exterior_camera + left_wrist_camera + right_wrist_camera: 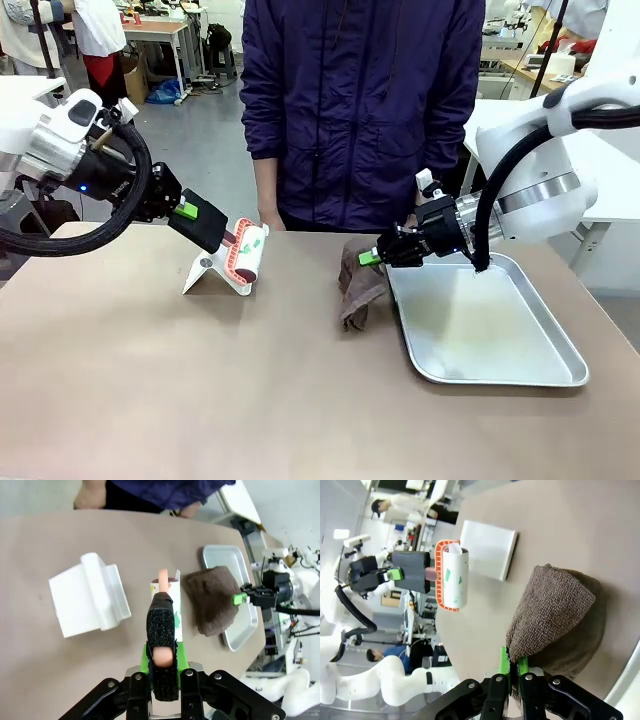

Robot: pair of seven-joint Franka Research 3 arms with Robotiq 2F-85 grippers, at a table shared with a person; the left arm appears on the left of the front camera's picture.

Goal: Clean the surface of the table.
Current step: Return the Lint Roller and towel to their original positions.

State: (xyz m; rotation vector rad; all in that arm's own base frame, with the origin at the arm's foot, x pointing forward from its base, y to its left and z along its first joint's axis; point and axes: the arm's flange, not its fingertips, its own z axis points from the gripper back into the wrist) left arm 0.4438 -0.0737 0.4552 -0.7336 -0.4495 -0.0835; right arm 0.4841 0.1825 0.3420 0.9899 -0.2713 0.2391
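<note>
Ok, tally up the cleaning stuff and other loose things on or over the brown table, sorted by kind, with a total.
Lint roller, held by the left gripper: 1
White roller stand: 1
Brown cloth, pinched by the right gripper: 1
Metal tray: 1
Total: 4

table [200,400] | matte brownish-taupe top | large, flat | spans the foreground

One fixed view, two wrist views.
Front camera faces across the tabletop [200,400] toward the person; both wrist cameras look down close, sharing the cloth [212,597] and roller [454,575].
</note>
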